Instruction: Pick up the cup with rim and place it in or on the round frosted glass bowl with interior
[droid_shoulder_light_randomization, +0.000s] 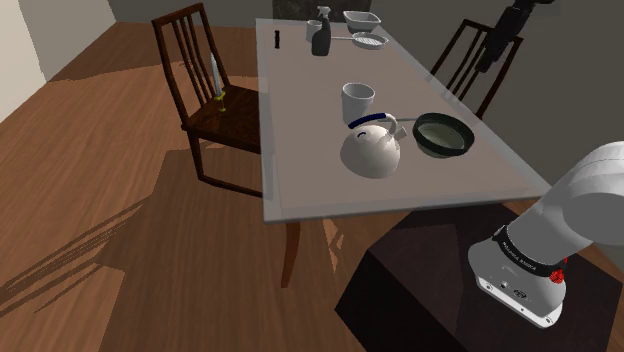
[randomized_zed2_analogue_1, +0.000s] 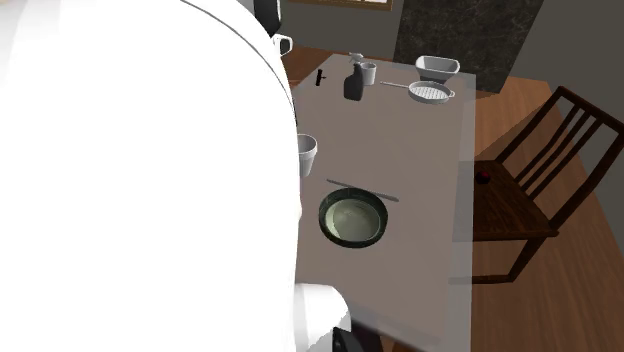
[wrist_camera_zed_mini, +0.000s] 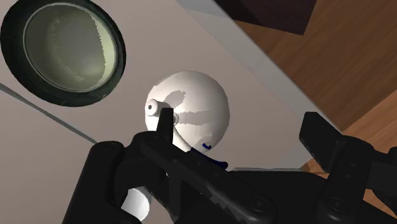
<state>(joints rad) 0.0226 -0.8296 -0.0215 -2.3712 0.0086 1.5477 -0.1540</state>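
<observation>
A white cup (droid_shoulder_light_randomization: 357, 100) with a wide rim stands upright on the grey table (droid_shoulder_light_randomization: 300, 120), just behind a white kettle (droid_shoulder_light_randomization: 372, 148) with a blue handle. The round dark-rimmed bowl (droid_shoulder_light_randomization: 441, 133) with a pale interior sits to the shoulder view's right of the kettle. In the second exterior view the cup (randomized_zed2_analogue_1: 305, 153) peeks out beside the white arm, with the bowl (randomized_zed2_analogue_1: 352, 218) nearer the camera. My gripper (wrist_camera_zed_mini: 242, 127) hangs open high over the kettle (wrist_camera_zed_mini: 188, 114), holding nothing. The bowl (wrist_camera_zed_mini: 70, 51) lies off to one side, and the cup (wrist_camera_zed_mini: 137, 202) is mostly hidden behind the hand.
At the table's far end stand a dark bottle (droid_shoulder_light_randomization: 320, 38), a small cup (droid_shoulder_light_randomization: 312, 28), a strainer (droid_shoulder_light_randomization: 370, 40) and a white dish (droid_shoulder_light_randomization: 361, 18). A thin rod (randomized_zed2_analogue_1: 360, 188) lies by the bowl. Wooden chairs (droid_shoulder_light_randomization: 210, 90) (droid_shoulder_light_randomization: 470, 60) flank the table.
</observation>
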